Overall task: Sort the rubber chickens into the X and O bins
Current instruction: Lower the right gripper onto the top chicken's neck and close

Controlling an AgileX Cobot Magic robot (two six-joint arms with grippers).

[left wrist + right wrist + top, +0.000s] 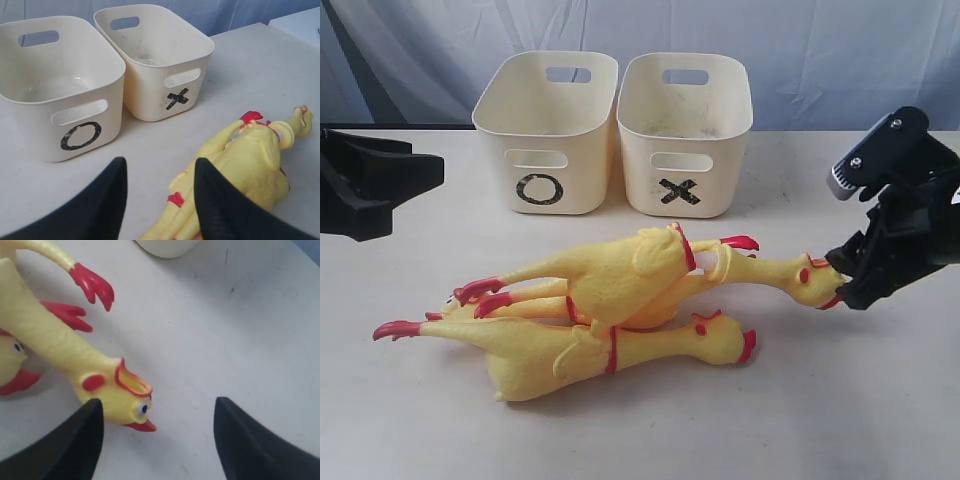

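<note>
Three yellow rubber chickens lie piled mid-table: one on top (610,270), one in front (590,352), and one whose head (808,276) points right. My right gripper (838,278) stands open at that head; in the right wrist view the head (112,390) lies on the table beside one finger (75,440), inside the wide gap, not pinched. My left gripper (425,172) hovers at the far left, open and empty (160,172), with a chicken's body (245,165) just past one fingertip. The O bin (545,150) and the X bin (685,150) stand side by side behind the pile, both empty.
A pale blue cloth backdrop (820,50) hangs behind the bins. Red chicken feet (92,285) lie close to the right gripper's reach. The table edge (295,20) shows beyond the X bin (160,65) in the left wrist view.
</note>
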